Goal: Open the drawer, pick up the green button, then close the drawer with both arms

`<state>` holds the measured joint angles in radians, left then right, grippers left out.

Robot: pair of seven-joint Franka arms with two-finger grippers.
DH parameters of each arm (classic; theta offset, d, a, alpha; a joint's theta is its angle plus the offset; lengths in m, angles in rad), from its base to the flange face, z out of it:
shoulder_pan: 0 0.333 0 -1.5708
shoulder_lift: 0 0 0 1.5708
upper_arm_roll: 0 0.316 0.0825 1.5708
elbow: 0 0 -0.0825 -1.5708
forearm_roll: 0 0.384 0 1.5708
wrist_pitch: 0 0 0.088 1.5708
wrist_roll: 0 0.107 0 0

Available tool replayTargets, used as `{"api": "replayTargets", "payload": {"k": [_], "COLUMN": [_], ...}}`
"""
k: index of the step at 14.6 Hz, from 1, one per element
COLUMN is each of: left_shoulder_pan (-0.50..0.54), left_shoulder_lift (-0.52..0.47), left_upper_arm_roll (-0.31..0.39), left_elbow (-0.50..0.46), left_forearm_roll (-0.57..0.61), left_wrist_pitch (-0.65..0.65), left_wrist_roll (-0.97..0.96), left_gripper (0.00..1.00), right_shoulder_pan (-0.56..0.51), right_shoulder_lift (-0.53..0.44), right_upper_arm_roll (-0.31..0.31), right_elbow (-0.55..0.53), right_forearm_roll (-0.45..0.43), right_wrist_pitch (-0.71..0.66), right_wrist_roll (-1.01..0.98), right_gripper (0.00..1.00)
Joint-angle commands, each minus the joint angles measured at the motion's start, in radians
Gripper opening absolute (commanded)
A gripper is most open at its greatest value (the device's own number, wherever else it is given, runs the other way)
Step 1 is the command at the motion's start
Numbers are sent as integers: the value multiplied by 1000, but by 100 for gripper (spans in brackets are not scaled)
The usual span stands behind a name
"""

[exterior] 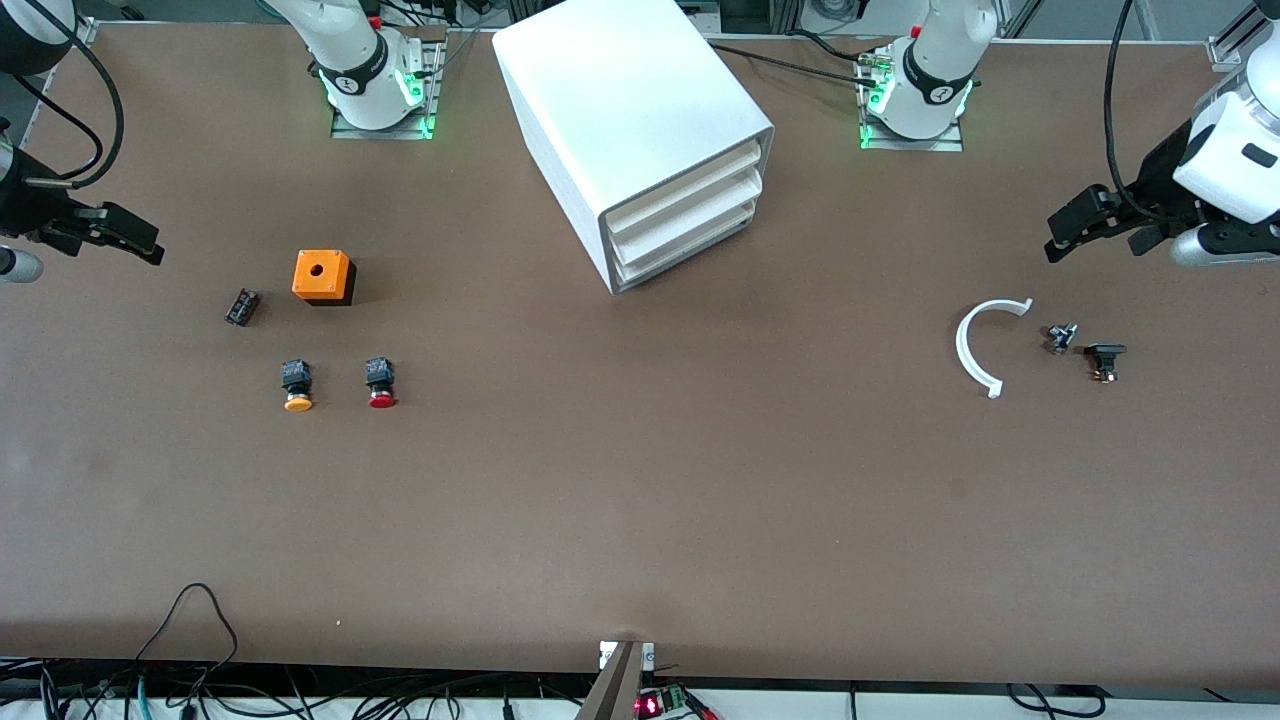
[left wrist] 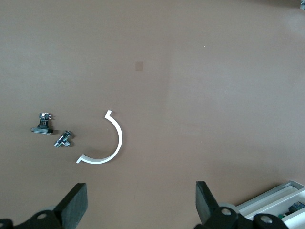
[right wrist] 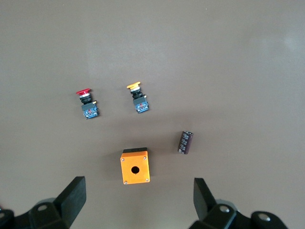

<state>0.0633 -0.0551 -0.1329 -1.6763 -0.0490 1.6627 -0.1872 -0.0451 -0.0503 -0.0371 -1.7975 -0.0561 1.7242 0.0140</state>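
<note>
Buttons, orange (exterior: 297, 385) and red (exterior: 380, 382), lie nearest. My left tool (exterior: 1095, 225) and right tool (exterior: 105, 235) wait spread above counter (exterior: 640, 500) ends; drawer (exterior: 690, 243) is closed.

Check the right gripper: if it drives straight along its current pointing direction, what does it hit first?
Judging by the right wrist view, the right gripper, fingers open, points down at the table, and the orange box with the round hole sits closest to that line. Likely that box first, or bare table just short of it; depth is unclear.
</note>
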Motion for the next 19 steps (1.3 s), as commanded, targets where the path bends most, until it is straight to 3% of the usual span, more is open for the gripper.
{"api": "replayTargets", "payload": {"k": [1, 9, 12, 16, 19], "left_shoulder_pan": [-2, -3, 6, -3, -2], "left_shoulder_lift": [23, 61, 171, 363, 460], "left_upper_arm_roll": [-10, -71, -122, -122, -122], "left_elbow": [40, 49, 52, 38, -23], "left_forearm_roll": [-5, -12, -18, -161, -375], "left_wrist_pitch": [-29, -53, -103, -92, -34], "left_wrist_roll": [14, 15, 20, 22, 46], "left_gripper": [100, 100, 100, 100, 100], "right_shoulder_pan": [-2, -2, -2, -2, -2], "right_shoulder_lift": [-20, -22, -22, -20, -20], "right_upper_arm_roll": [-3, 3, 3, 3, 3], "right_elbow": [-16, -14, -14, -14, -14], "right_forearm_roll": [18, 18, 18, 18, 18], "right_wrist_pitch": [3, 2, 3, 8, 8], "right_wrist_roll": [-20, -22, -22, -22, -22], "right_gripper": [100, 100, 100, 100, 100]}}
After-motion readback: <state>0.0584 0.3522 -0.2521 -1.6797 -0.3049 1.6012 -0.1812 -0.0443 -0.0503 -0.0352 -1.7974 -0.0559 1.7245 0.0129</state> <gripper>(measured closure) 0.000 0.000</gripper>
